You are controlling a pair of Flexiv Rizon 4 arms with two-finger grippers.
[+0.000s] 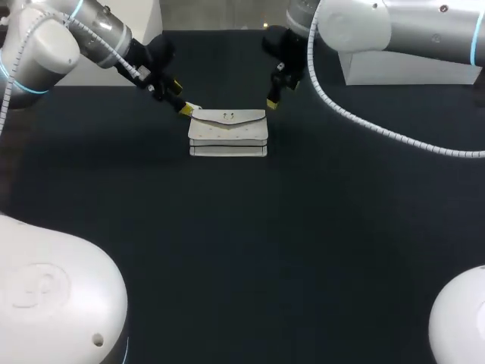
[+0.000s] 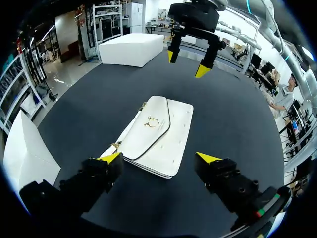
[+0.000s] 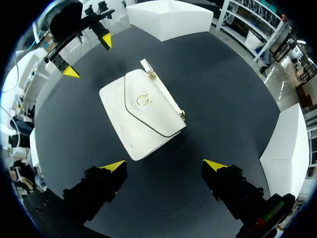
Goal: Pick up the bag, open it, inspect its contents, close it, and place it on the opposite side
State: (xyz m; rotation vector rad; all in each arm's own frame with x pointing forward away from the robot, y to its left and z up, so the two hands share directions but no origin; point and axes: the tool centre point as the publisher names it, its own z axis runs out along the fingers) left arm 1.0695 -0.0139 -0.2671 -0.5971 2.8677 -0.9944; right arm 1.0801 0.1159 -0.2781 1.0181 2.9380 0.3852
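Head view shows the white bag [image 1: 227,135] lying flat on the dark surface [image 1: 242,250], in the far middle part, with its flap closed and a small gold clasp [image 1: 227,117] on the flap. The left fingers [image 2: 111,158] stand wide apart and hold nothing. They are at the far left corner of the bag, and in the left wrist view this end of the bag lies partly between them. One yellow tip is just beside the corner, but I cannot tell if it touches. The right fingers [image 3: 214,165] are also wide apart and hold nothing. They hang over the far right corner, apart from the bag, which lies ahead of them in the right wrist view. The bag is well apart from every edge of the surface, with broad dark surface at its left, right and near sides.
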